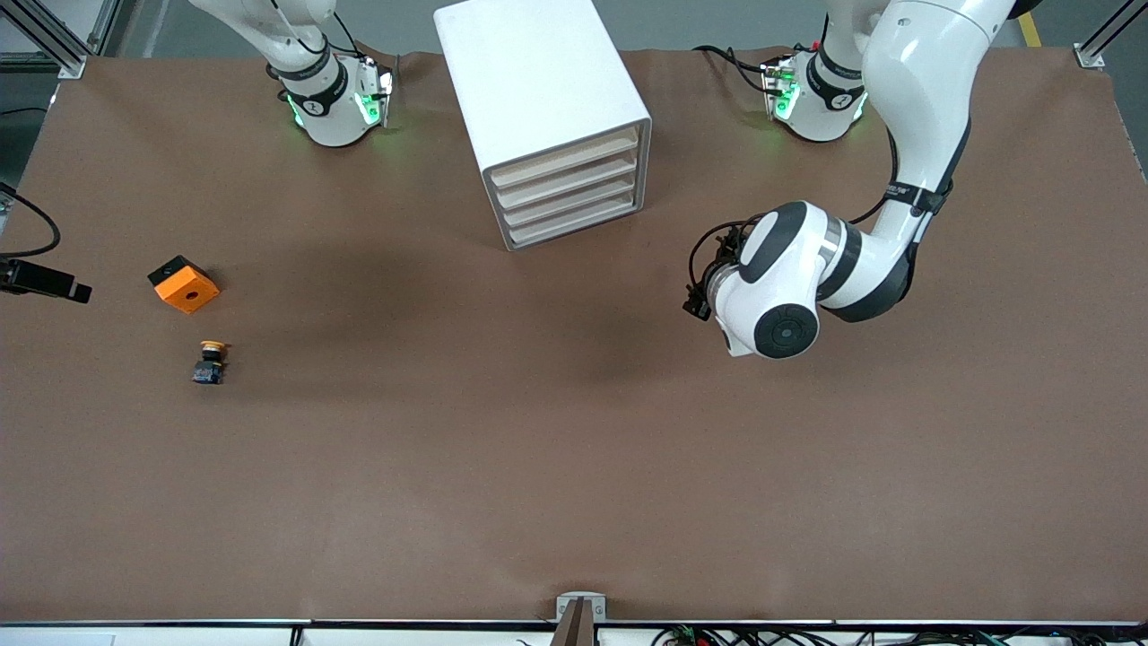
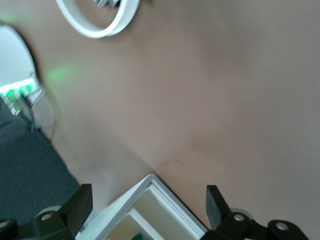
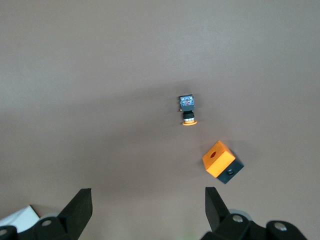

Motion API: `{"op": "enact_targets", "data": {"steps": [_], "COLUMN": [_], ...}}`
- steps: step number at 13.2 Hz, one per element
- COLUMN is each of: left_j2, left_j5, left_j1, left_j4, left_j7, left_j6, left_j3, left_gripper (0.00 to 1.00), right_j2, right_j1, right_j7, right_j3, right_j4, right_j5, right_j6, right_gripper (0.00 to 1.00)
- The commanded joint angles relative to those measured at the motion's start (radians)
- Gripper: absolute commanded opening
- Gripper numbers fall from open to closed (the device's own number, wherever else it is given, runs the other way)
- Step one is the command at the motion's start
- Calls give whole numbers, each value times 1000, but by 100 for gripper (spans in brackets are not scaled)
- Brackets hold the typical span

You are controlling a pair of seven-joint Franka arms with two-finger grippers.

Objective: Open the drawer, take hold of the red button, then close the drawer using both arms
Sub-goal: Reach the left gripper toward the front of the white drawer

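Note:
The white cabinet (image 1: 538,81) stands at the middle of the table's robot side, with its four compartments open. The red-capped button is hidden from every view. My left gripper (image 1: 696,301) hangs low over the table beside the cabinet, toward the left arm's end, and points at it. In the left wrist view it (image 2: 148,191) is open and empty, with a cabinet corner (image 2: 150,212) between the fingers. My right gripper (image 3: 147,192) is open and empty, high over the table. It is at the left edge of the front view.
A yellow-orange-capped button (image 1: 209,361) lies toward the right arm's end, with an orange-and-black cube (image 1: 184,283) just farther from the front camera. Both show in the right wrist view, the button (image 3: 188,111) and the cube (image 3: 222,161). The black thing over the table's edge is part of my right gripper.

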Motion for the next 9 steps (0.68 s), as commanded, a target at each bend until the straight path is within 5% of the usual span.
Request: {"op": "enact_targets", "data": {"steps": [1, 9], "left_j2": [52, 149], "left_j5": [-58, -235], "left_j1": [-15, -41], "left_j4": [65, 76], "left_j7": [-117, -369], "left_j6": [-52, -135], "left_j3": [-10, -11], "left_gripper": [100, 100], "right_j2": [-9, -27], "right_j1": [31, 187], "right_j7": [132, 568], "right_j3": [-1, -1], "right_j4": [13, 13], "right_j5": [16, 9], "right_j6": [-32, -72], "right_gripper": [100, 100]}}
